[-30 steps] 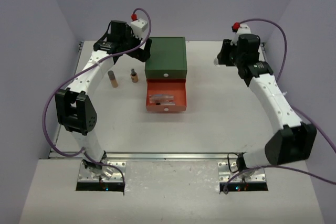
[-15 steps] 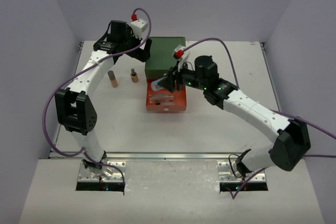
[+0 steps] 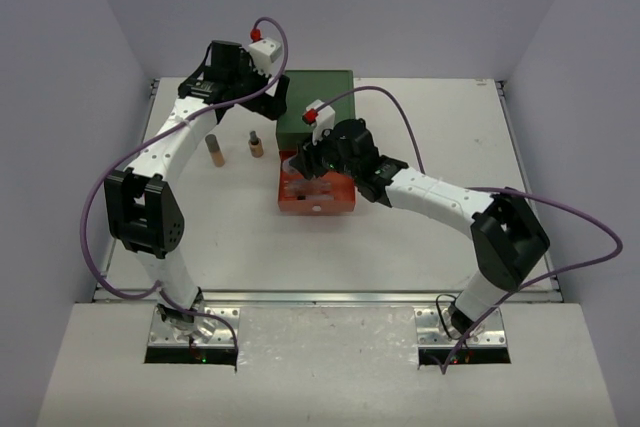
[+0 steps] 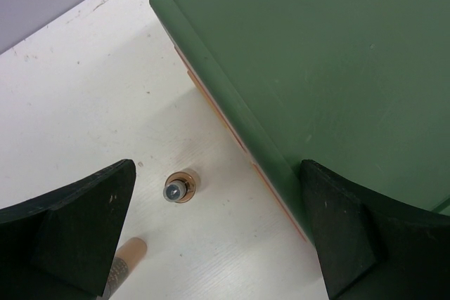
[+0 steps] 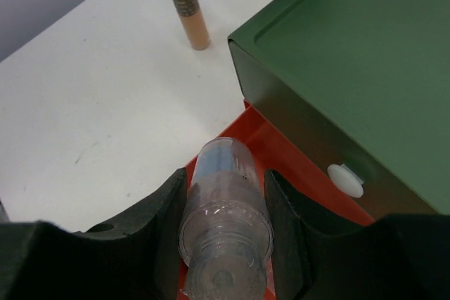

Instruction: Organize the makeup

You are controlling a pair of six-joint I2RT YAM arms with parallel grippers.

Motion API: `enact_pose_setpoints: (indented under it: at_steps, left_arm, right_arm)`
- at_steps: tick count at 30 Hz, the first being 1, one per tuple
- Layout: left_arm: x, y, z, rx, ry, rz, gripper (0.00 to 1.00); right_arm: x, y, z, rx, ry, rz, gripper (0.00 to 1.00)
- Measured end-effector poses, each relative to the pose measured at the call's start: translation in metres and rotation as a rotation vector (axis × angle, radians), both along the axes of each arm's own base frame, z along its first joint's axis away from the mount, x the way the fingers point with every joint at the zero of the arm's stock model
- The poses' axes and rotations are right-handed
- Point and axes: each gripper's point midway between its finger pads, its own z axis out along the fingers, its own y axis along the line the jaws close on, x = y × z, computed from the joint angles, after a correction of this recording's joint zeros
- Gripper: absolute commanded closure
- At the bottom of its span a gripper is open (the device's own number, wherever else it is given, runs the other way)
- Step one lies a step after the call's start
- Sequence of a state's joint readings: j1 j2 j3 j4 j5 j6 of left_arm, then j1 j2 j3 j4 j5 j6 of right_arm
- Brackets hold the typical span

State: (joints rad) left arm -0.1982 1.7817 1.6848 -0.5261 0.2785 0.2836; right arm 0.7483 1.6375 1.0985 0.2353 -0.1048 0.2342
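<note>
One clear bottle point(image 5: 225, 223) | clamped in right pincer point(image 5: 226, 184) | long axis along jaws, narrow end rearward | left pincer point(image 4: 216, 173) spread

A white table point(image 3: 240, 237) fills the middle of a small booth. Three plain walls in pale lavender-grey close it in: the back wall point(image 3: 380, 7) along the far edge, the left wall point(image 3: 60, 97) and the right wall point(image 3: 590, 97) along the side edges. A metal rail point(image 3: 320, 296) runs along the table's near edge, and a light grey board point(image 3: 330, 367) lies just beyond it. Close up, the tabletop shows faint scuffs and specks. The light is soft and even, with only weak shadows.
</note>
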Motion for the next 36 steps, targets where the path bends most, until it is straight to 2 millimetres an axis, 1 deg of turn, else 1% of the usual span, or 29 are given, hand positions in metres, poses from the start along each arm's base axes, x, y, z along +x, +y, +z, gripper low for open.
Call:
enact_pose_setpoints:
  at_steps: [5,8,11,13,15,17,20,25,30,36]
  left_arm:
    - [0.000,0.000,0.000,-0.001,0.001,-0.002,0.00]
    - [0.000,0.000,0.000,0.001,0.000,-0.004,0.00]
    - [0.000,0.000,0.000,0.005,-0.002,-0.006,0.00]
    - [0.000,0.000,0.000,0.007,-0.003,-0.008,0.00]
    - [0.000,0.000,0.000,0.009,-0.005,-0.010,0.00]
    - [0.000,0.000,0.000,0.010,-0.005,-0.011,0.00]
    - [0.000,0.000,0.000,0.013,-0.007,-0.013,0.00]
    - [0.000,0.000,0.000,0.015,-0.009,-0.015,0.00]
    - [0.000,-0.001,0.000,0.017,-0.011,-0.019,0.00]
    - [0.000,-0.001,0.000,0.017,-0.012,-0.020,0.00]
  right_arm:
    - [0.019,0.008,-0.019,-0.037,0.009,-0.035,0.99]
    - [0.022,0.008,-0.026,-0.044,0.022,-0.046,0.97]
    - [0.023,0.009,-0.030,-0.040,0.033,-0.052,0.91]
    - [0.025,0.010,-0.034,-0.042,0.039,-0.056,0.82]
    - [0.026,0.009,-0.037,-0.046,0.046,-0.064,0.75]
    - [0.026,0.008,-0.039,-0.050,0.052,-0.071,0.65]
    - [0.027,0.007,-0.040,-0.052,0.052,-0.084,0.56]
    - [0.027,0.001,-0.047,-0.079,0.070,-0.107,0.44]
    - [0.025,0.000,-0.049,-0.101,0.064,-0.099,0.36]
    - [0.022,-0.006,-0.050,-0.164,0.033,-0.070,0.36]
